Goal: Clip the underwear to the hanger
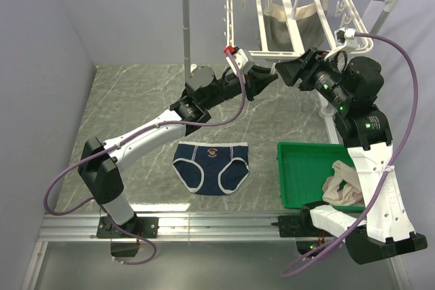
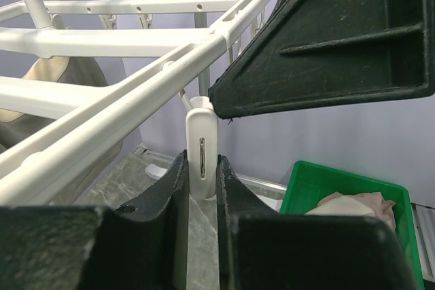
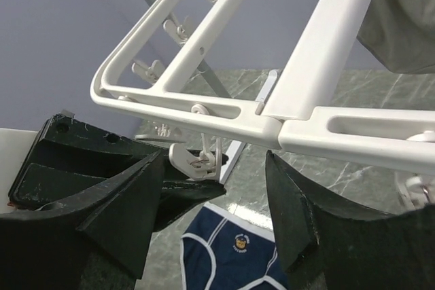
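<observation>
Your left end effector (image 2: 202, 168) is closed on one small white clip (image 2: 202, 137) that hangs under the near corner of the hanger (image 2: 122, 40). The clip stands upright between the two black fingers, pinched on both sides. Your left arm reaches up and across the table (image 1: 136, 93) to that corner.

Your right end effector (image 3: 214, 168) is open, its fingers wide apart with nothing held. It comes at the same corner from the right. In the right wrist view, the white rail of the hanger runs across just above the gap between its fingers. The two end effectors are close together, nose to nose, and one right finger fills the upper right of the left wrist view.

The underwear (image 1: 211, 166) is not on the hanger. It lies flat on the table, near the front edge and between the two arm bases, with its waistband away from you and the small round emblem facing up. Neither end effector touches it.

To its right is a green bin (image 1: 299, 151) holding a beige garment (image 1: 343, 191). An olive-grey garment (image 1: 285, 28) hangs from the far side of the hanger, which hangs from the white pole stand (image 1: 185, 25).
</observation>
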